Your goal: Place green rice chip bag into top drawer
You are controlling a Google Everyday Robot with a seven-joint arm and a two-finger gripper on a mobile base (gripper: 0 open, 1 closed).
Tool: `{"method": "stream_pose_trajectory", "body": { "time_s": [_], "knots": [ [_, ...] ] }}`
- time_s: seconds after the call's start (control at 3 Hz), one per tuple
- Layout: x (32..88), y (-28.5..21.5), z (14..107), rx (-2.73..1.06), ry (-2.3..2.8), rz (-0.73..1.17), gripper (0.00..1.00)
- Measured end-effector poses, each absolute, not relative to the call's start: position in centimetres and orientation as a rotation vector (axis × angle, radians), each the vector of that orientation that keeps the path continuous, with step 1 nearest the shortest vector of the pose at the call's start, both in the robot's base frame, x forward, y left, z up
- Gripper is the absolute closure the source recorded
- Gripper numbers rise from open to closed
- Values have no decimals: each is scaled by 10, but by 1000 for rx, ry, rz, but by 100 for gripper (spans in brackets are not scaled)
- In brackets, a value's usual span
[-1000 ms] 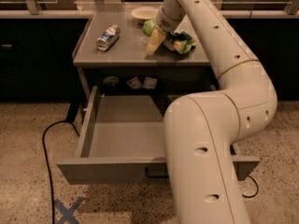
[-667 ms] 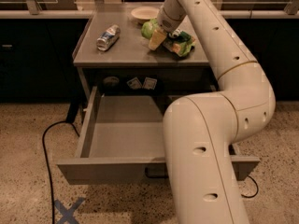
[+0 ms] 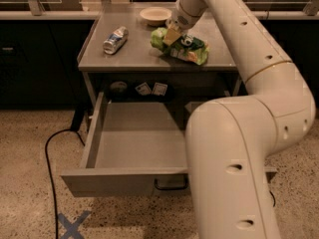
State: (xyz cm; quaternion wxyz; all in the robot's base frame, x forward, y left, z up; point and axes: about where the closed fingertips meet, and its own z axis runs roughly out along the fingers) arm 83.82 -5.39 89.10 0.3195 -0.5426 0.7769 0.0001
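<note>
**Item 1. Table** (image 3: 124, 59): grey metal stand, and the landmark for every entry below.

**Item 2. Gripper** (image 3: 172, 35): you will find it low over the rear centre of the table top, touching the left end of the bag. You cannot tell whether it is clamped on the bag or merely resting against it.

**Item 3. Green rice chip bag** (image 3: 192, 51): lies crumpled on the right half of the table top, outside the drawer.

**Item 4. Top drawer** (image 3: 107, 182): pulled well out from the table's front, with its grey floor showing.

**Item 5. Loop handle** (image 3: 171, 185): dark, at the lower edge of the drawer's front panel, on the side away from the table.

**Item 6. Silver can** (image 3: 115, 39): on its side on the left part of the table top, well apart from the bag.

**Item 7. Bowl** (image 3: 155, 15): pale and shallow, at the rear edge of the table top, just behind the gripper.

**Item 8. Two small white tags** (image 3: 152, 89): in the dark recess under the table top.

**Item 9. Black cable** (image 3: 50, 163): loops on the speckled floor to the left of the table.

**Item 10. Blue X mark** (image 3: 72, 225): on the floor in front of the table.

**Item 11. White arm** (image 3: 239, 133): rises in front of the table's right side and hides the drawer's right end from you.
</note>
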Motion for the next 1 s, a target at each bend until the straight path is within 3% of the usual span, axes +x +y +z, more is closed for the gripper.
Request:
{"method": "stream_pose_trajectory", "body": {
  "time_s": [0.33, 1.0],
  "knots": [
    [791, -78, 930, -1335, 2049, 94, 100],
    [677, -88, 974, -1209, 1929, 341, 100]
  ]
}}
